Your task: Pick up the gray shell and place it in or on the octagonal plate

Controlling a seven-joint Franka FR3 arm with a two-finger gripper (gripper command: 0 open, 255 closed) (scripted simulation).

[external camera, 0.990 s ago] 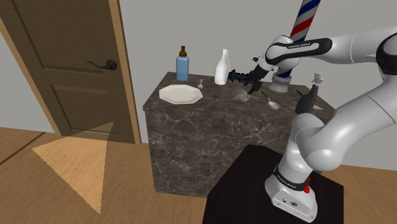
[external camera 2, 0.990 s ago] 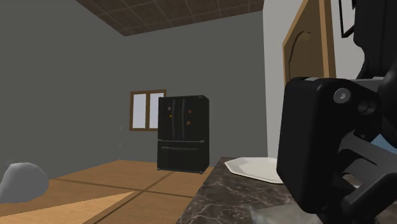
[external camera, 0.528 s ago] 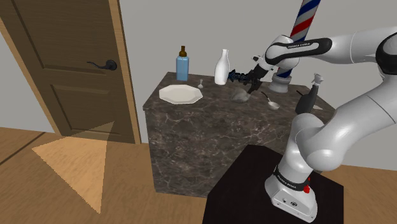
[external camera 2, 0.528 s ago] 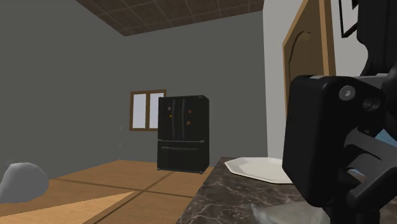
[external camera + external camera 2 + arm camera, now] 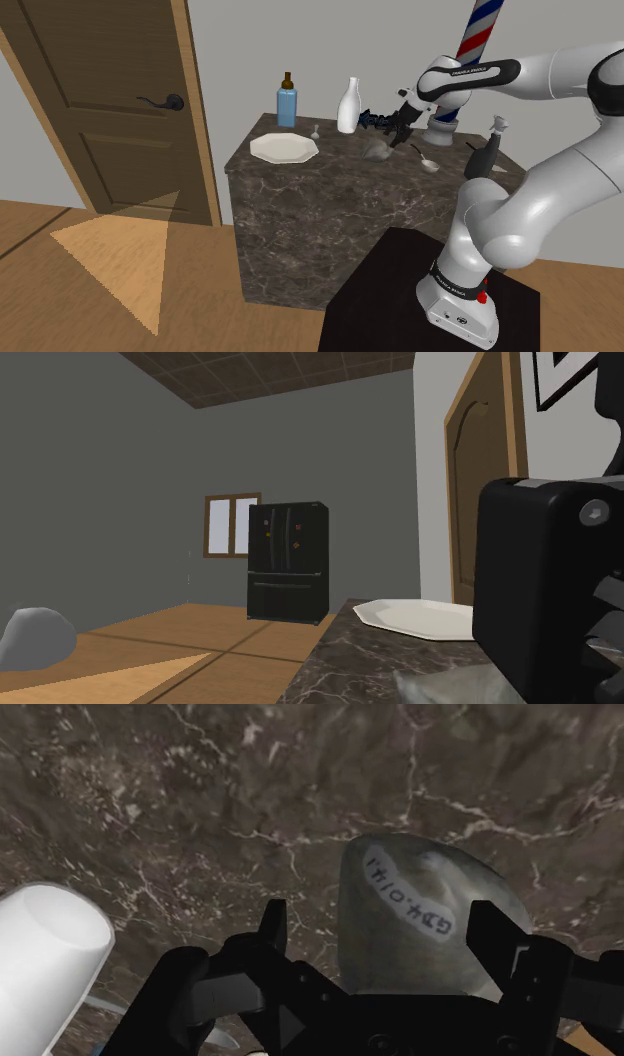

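The shell (image 5: 430, 919) lies loose on the counter (image 5: 300, 215), about midway along the marble top and somewhat closer to the near edge than the far one. It is a dull gray hump with a pale oval label on its back. Right above it hangs the gripper (image 5: 380, 914), pointing down, jaws apart and clasping nothing. From the hand's own camera the shell sits under the gap but off to one side, so one finger (image 5: 490, 929) overlaps its flank while the other stands over bare marble. That spread looks chosen to straddle the hump before dropping, so I take this as the last of the approach, with nothing lifted yet. As I see it, the hand wants a small shift toward the shell's middle first. Otherwise that finger may land on the rounded back and skid the shell away rather than close on it. The plate (image 5: 283, 148), white and eight-sided, waits bare near the counter's edge on the shoulder view's left, well apart from the shell, with open marble between them for the carry. A white bottle (image 5: 348, 106) stands at the far edge, near the hand, and could be knocked on the lift. A blue bottle (image 5: 287, 103) stands by the far corner behind the plate, and a spoon (image 5: 428, 162) lies on the shell's other side.
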